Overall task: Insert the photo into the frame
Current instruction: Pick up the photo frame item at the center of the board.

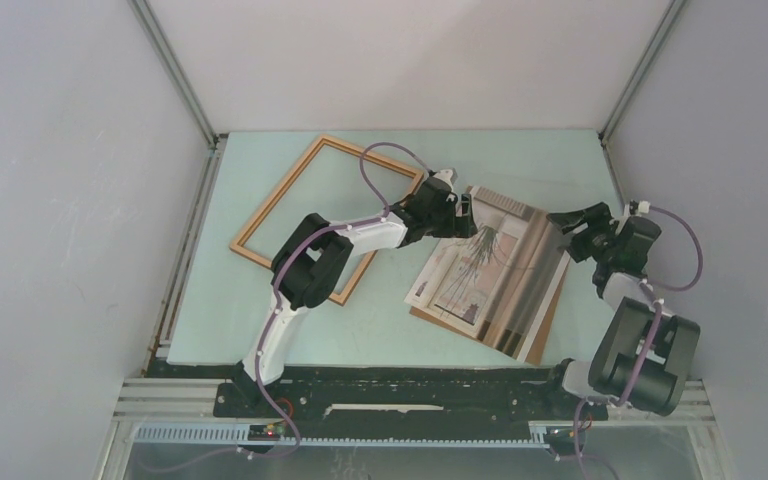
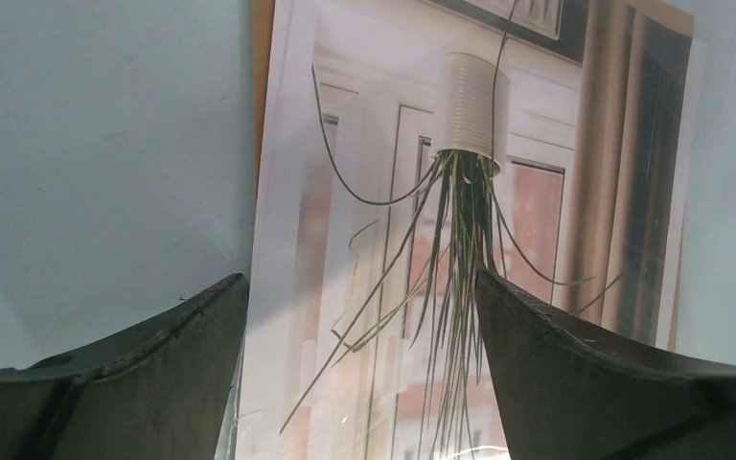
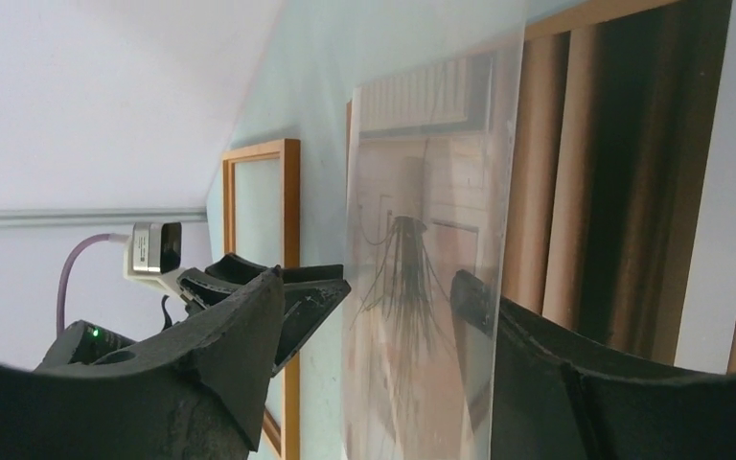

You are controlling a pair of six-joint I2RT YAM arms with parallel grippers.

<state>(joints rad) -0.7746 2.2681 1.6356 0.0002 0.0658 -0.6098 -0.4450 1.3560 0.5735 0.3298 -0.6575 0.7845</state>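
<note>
**Both grippers open at the photo's far edge**

The photo [image 1: 480,265] lies flat on the table [image 1: 380,330], right of centre. It rests on a brown backing board [image 2: 262,48] whose rim peeks out beside it. The frame [image 3: 291,206] lies apart to its left, with the table showing through it.

The left gripper [image 2: 361,280] hangs over the photo's far left part with its fingers [image 2: 134,383] spread wide. One finger is above bare table and the other above the print, which fills the gap between them.

The right gripper [image 3: 369,278] sits at the far right corner, its jaws also apart. The glossy edge there runs between its fingers. Whether either gripper touches the paper cannot be told.
</note>
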